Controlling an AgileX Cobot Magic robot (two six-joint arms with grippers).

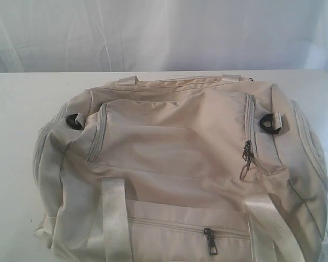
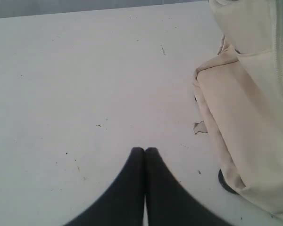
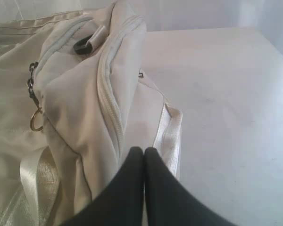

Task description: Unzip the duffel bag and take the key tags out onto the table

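**Exterior view.** The bag lies on the table and fills most of the frame, a large zipped panel turned to the camera. A zip runs round that panel on three sides and shows no gap. Its dark pull hangs at the panel's right edge, with a small metal ring at its end. A second pull sits on the front pocket, right of its middle, and the pocket's opening is shut. Two black strap rings lie on the fabric — one at each upper corner of the panel. Two pale handles run off the lower edge of the frame.

**Left wrist view.** The left claw is closed, its two black fingers pressed tip to tip with nothing between them. It hangs over bare table — the bag's end is near, off to one side and apart from the tips.

**Right wrist view.** The right claw is likewise closed and empty. Its tips stand in front of the bag's end panel, beside a shut end zip that curves over that end. Whether they touch the fabric cannot be told.
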